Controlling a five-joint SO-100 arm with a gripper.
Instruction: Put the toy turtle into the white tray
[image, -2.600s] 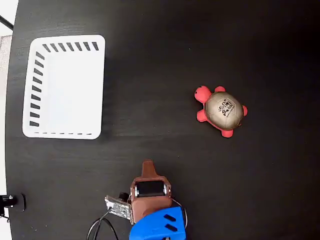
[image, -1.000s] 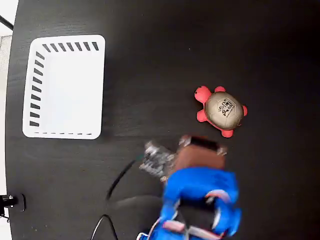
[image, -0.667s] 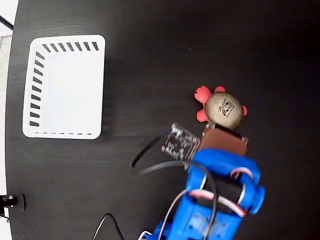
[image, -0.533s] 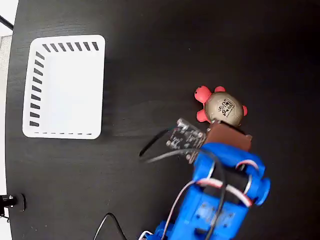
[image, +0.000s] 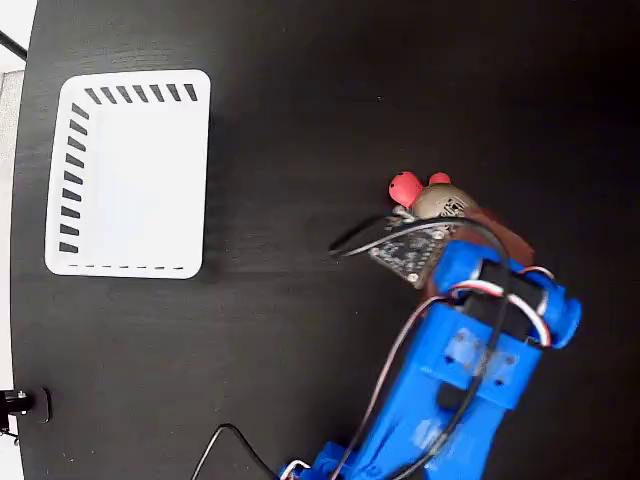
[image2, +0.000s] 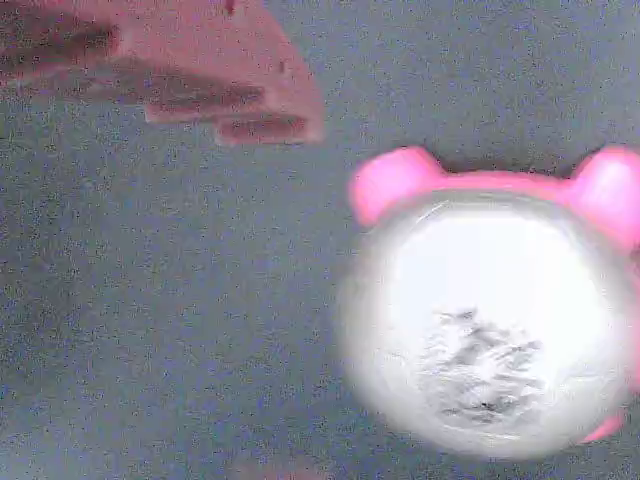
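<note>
Blue plastic arm (image: 480, 360) reaches up from the lower edge of the fixed view and covers the lower right of the turtle (image: 428, 196), whose red head and a strip of shell show on the black counter (image: 300, 120), well to the right of the tray (image: 130, 172), which holds nothing. In the wrist view the turtle (image2: 490, 320) lies blurred and close beneath the camera, and one reddish finger (image2: 200, 70) of the hand sits apart from it at upper left, touching nothing. Only that finger is clear, so I cannot tell how wide the hand is spread.
</note>
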